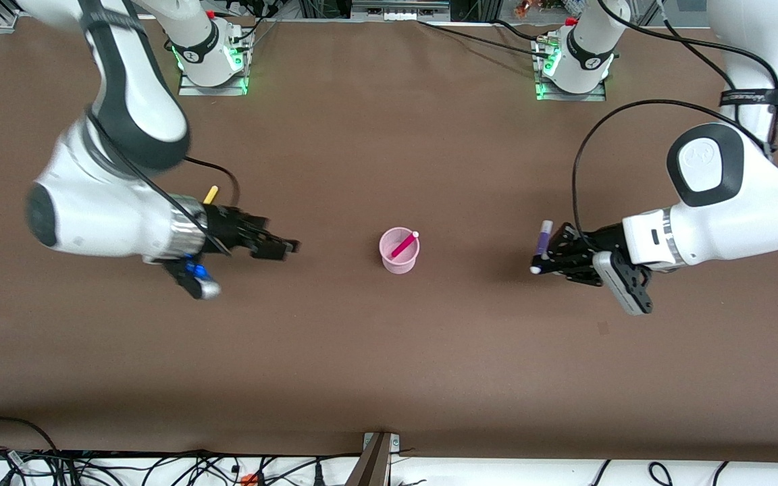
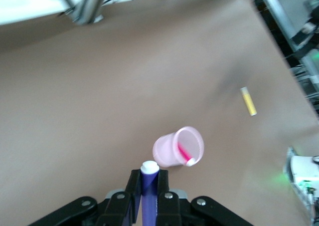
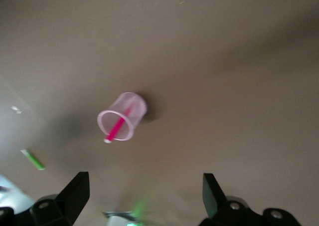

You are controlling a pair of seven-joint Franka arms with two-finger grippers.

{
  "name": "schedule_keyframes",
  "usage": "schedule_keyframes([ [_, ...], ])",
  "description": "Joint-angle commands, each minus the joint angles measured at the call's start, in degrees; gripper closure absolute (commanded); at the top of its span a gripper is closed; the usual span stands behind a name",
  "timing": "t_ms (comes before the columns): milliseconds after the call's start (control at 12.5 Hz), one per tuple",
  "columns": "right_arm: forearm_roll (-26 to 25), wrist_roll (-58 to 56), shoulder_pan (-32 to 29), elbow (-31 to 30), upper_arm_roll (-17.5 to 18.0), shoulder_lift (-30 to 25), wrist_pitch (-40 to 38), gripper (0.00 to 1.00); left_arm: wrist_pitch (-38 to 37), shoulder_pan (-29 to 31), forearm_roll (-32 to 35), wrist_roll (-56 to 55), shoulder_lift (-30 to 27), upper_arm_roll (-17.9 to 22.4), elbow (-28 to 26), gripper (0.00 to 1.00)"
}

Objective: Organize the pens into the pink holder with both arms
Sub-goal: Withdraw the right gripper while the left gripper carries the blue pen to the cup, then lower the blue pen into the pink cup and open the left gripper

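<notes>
The small pale pink round holder with thin translucent walls (image 1: 399, 251) stands upright on the brown worktop (image 1: 389, 378), about midway between the two arms' ends. A slim magenta pen with a pale tip (image 1: 404, 244) leans inside it, its upper tip resting against the rim; both wrist views show the same pen slanted across the cup's mouth.

Toward the left arm's end, the left arm's black two-finger gripper (image 1: 543, 255) hangs high over the worktop, well apart from the pink holder and about level with it in the front view. Its fingers are clamped on a slim dark purple pen with pale tips (image 1: 541, 246), held at mid-length so that one pale tip sticks out at either side of the grip. In the left wrist view the purple pen stands between the black fingers (image 2: 133, 196), its white tip pointing toward the cup.

Toward the right arm's end, the right arm's black gripper (image 1: 277, 247) hovers over bare worktop, also well apart from the holder. Its fingers (image 3: 75, 188) are spread wide with nothing between them, and the cup shows in the gap.

Farther from the front camera than the right gripper, a slim yellow pen (image 1: 210, 194) lies on the worktop, partly hidden by that arm's wrist.

A slim green pen (image 3: 33, 159) lies on the worktop in the right wrist view only; the front view does not show it.
</notes>
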Motion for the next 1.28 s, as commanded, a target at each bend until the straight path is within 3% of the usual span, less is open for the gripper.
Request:
schedule_keyframes([
  [0, -11.72, -8.44, 0.35, -7.99, -2.01, -11.85, -3.68, 0.00, 3.71, -1.51, -9.67, 10.42, 2.42, -2.94, 1.93, 1.00],
  [239, -21.33, -21.70, 0.35, -13.01, -4.81, -20.84, -3.96, 0.00, 16.15, -8.87, -17.33, 18.35, 4.01, -4.62, 1.93, 1.00],
  [399, -22.85, -28.23, 0.35, -12.93, -7.80, -22.70, -5.27, 0.00, 25.05, -13.89, -17.88, 23.00, 4.97, -4.62, 1.58, 1.00],
  [638, -23.81, -30.36, 0.35, -12.40, -10.27, -22.88, -6.15, 0.00, 26.22, -16.19, -19.09, 34.31, 8.74, -4.71, 1.93, 1.00],
  [957, -26.18, -30.45, 0.35, -9.33, -10.18, -21.47, -6.42, 0.00, 26.14, -16.64, -31.81, 60.76, 8.93, -5.06, -1.92, 1.00],
  [1196, -26.45, -30.36, 0.26, -9.24, -10.53, -21.47, -6.94, 0.00, 26.05, -16.99, -40.63, 71.43, 8.85, -6.20, -6.05, 1.00],
])
